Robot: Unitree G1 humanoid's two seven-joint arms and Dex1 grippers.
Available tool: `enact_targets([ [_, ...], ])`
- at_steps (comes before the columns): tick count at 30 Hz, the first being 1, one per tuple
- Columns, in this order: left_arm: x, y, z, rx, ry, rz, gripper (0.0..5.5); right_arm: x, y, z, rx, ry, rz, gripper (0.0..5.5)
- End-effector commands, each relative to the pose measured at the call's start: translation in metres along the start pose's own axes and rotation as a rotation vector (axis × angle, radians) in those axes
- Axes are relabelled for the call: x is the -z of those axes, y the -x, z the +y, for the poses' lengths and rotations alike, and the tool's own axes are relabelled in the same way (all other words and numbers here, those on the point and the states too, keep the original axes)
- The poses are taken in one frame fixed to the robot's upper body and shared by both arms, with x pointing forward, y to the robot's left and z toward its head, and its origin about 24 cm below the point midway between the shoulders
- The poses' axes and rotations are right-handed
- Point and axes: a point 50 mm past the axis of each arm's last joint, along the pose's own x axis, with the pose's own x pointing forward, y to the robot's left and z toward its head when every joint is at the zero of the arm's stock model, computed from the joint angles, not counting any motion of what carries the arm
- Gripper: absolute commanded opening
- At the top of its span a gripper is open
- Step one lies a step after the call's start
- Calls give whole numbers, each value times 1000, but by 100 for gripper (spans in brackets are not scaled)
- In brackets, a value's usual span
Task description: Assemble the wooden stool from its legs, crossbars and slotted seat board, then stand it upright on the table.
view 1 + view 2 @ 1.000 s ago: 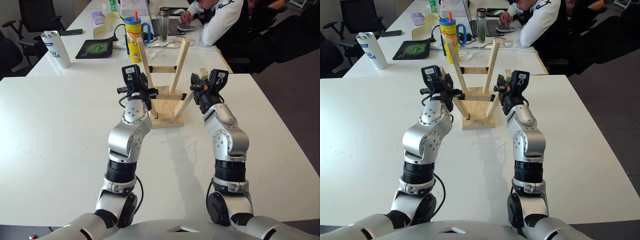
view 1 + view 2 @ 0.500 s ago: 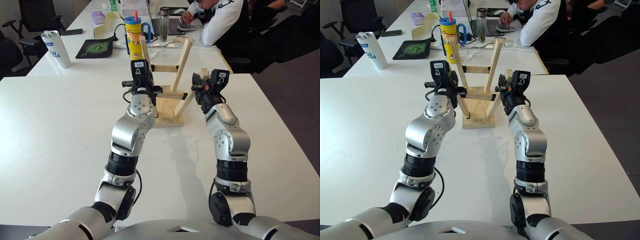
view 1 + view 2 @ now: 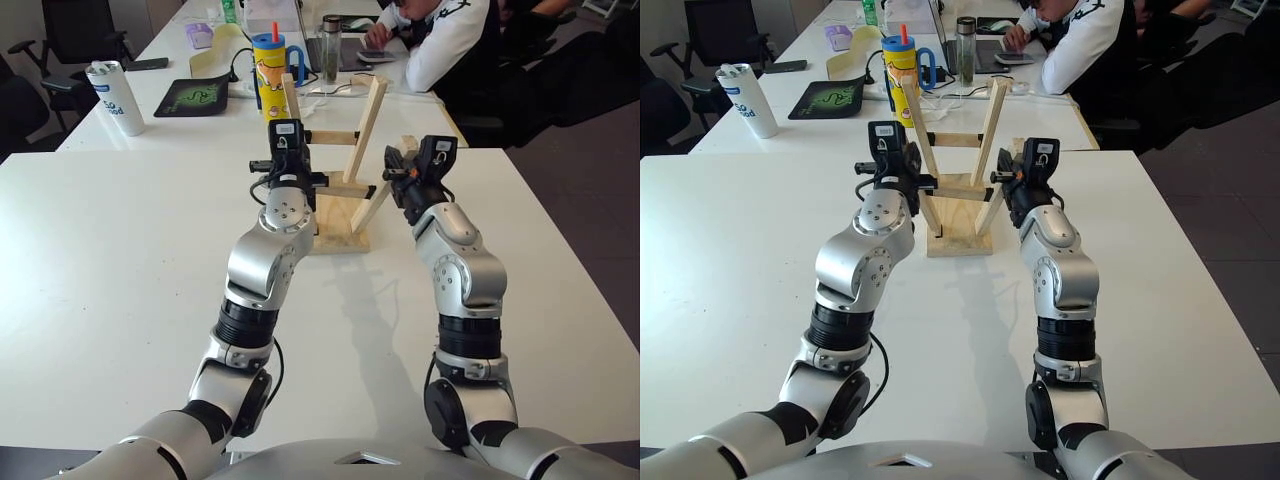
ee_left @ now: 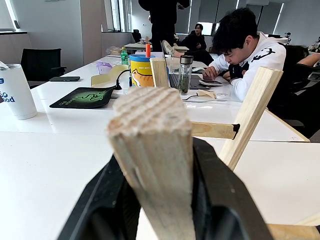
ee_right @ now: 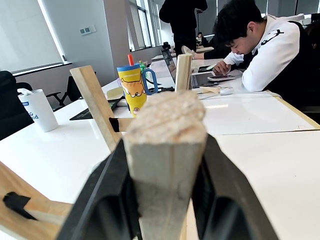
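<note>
1. Stool (image 3: pixel 342 170) sits upside down on white desk (image 3: pixel 120 260), near far edge, approx mid-width; seat board (image 3: pixel 340 238) flat on desk, legs pointing up & splayed
2. L gripper (image 3: pixel 287 180) clamped on near-left leg (image 4: pixel 152 150); its fingers (image 4: pixel 107 200) press both sides of the wood
3. R gripper (image 3: pixel 398 172) clamped same way on near-right leg (image 5: pixel 167 150)
4. Upper crossbar (image 3: pixel 330 138) joins the 2 far legs; lower crossbar (image 3: pixel 348 190) runs btw the grippers
5. Yellow cup (image 3: pixel 268 70) & white tumbler (image 3: pixel 115 95) on next desk behind
</note>
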Motion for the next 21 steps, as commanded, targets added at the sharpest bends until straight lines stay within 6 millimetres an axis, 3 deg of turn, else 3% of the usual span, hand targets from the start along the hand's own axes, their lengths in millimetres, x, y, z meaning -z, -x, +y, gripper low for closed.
enact_targets([
  [1, 110, 28, -74, 509, -96, 654, 108, -53, 5, 122, -685, 51, -150, 107],
  [7, 124, 25, -70, 476, -50, 659, 108, -29, -4, 110, -601, 52, -52, 108],
  [12, 135, 22, -64, 391, 103, 668, 108, -25, -9, 90, -406, 27, -65, 108],
  [17, 154, 33, -72, 368, 196, 797, 108, -10, -10, 71, -188, -28, -43, 108],
  [21, 166, 45, -81, 387, 268, 893, 108, 7, -10, 62, -125, -42, 32, 108],
])
